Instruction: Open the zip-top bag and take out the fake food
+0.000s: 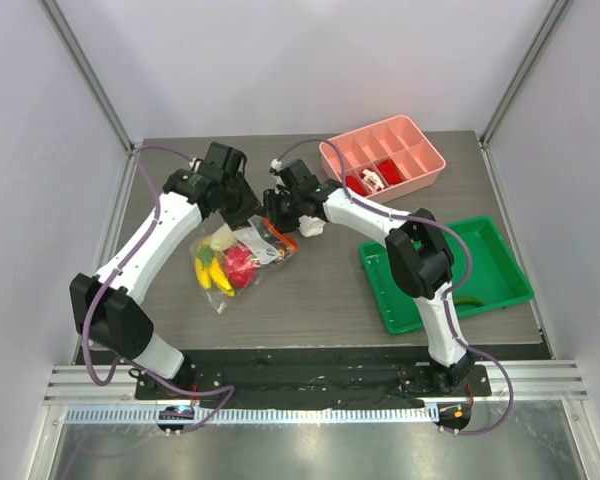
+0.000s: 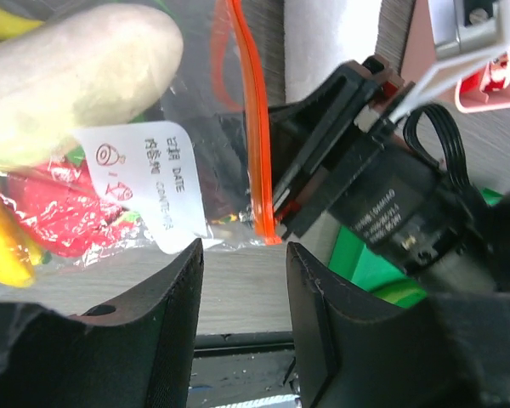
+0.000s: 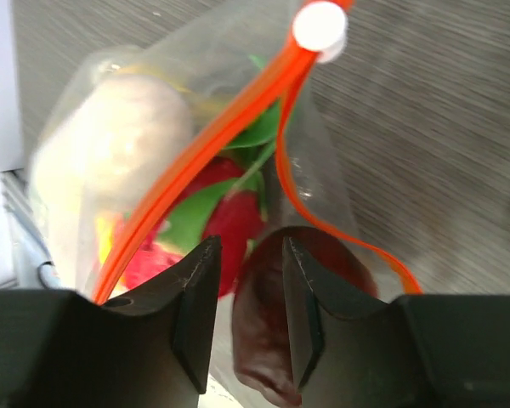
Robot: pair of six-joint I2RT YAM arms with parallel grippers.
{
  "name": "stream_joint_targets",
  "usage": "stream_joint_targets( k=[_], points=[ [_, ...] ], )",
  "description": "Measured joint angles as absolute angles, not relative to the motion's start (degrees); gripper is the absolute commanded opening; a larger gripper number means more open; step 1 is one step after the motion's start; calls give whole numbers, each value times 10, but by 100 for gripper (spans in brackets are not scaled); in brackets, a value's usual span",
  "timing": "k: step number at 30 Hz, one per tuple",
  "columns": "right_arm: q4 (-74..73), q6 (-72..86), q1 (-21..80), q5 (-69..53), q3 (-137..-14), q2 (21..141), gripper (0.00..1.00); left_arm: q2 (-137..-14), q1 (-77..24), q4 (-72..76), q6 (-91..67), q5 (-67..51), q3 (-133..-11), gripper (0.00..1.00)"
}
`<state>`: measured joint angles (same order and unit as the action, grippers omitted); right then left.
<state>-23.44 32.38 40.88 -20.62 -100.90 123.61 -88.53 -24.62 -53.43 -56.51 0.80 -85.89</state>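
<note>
right wrist view: zip-top bag (image 3: 212,136), mouth parted, holds fake food (image 3: 110,153); right pincer (image 3: 251,255) and left pincer (image 2: 245,255) both released.

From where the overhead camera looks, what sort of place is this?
Most likely a robot test booth, not a kitchen. White panels in metal framing enclose one table. A left arm and right arm are bolted at its near edge, and the zip-top bag holds plastic fake food.

Likely lab: white-walled robot enclosure (image 1: 300,70)
</note>
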Motion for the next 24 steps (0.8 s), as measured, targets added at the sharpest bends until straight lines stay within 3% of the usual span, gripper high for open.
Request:
stream_joint_targets(
  k=[14,24],
  points=[
    [-324,244,378,-141,-1015,1232,48,-879,-260,-538,-552,-15,-867,51],
    [-357,241,343,-116,-1014,1183,52,-1003,-322,-622,-558,94,-1018,51]
  ],
)
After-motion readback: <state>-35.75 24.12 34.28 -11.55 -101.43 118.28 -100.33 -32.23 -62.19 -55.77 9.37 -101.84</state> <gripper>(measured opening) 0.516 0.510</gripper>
